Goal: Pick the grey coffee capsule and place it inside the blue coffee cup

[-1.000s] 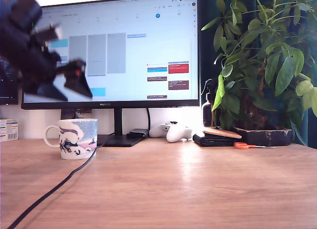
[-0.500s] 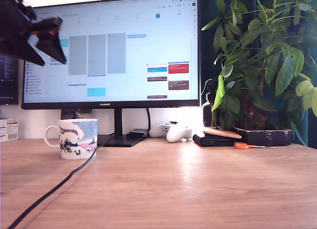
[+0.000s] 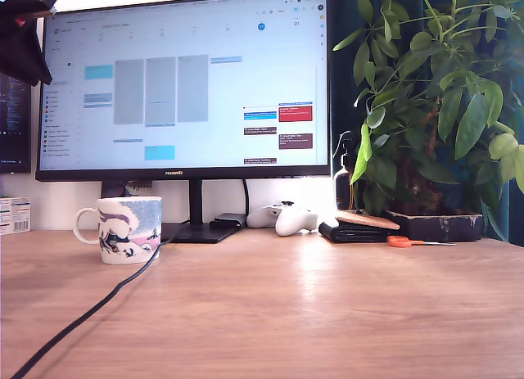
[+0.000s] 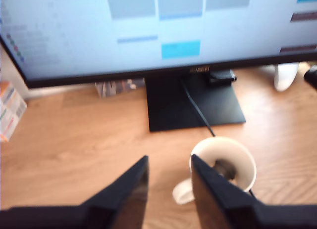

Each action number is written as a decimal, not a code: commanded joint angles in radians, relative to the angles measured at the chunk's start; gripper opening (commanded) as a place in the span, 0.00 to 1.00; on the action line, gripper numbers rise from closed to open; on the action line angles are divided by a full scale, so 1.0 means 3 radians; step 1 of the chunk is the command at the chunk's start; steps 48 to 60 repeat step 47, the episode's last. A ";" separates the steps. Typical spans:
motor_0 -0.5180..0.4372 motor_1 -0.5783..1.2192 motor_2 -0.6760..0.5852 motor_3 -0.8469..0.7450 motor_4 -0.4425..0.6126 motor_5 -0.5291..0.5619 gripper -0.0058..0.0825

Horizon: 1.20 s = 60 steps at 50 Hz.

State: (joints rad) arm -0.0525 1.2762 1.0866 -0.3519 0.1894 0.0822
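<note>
Down in the lower left of the exterior view, a black cable snakes across the wooden desk toward the pale blue, white and pink illustrated ceramic mug with its white handle. Looking down from the wrist view, the little dark grey coffee capsule is sitting inside that mug. The black gripper hangs high above it, jaws parted a bit with nothing between them. Further back there's the big black monitor, a white game controller mid-frame, and a leafy green potted plant far right.
</note>
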 commanded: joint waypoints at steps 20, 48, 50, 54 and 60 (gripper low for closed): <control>-0.0006 -0.0299 -0.0062 0.0048 0.0042 0.0013 0.04; -0.0006 -0.0697 -0.0350 0.0154 0.0039 -0.0019 0.04; -0.0006 -0.0697 -0.0350 0.0154 0.0039 -0.0019 0.04; -0.0006 -0.0697 -0.0350 0.0154 0.0039 -0.0019 0.04; -0.0006 -0.0697 -0.0350 0.0154 0.0039 -0.0019 0.04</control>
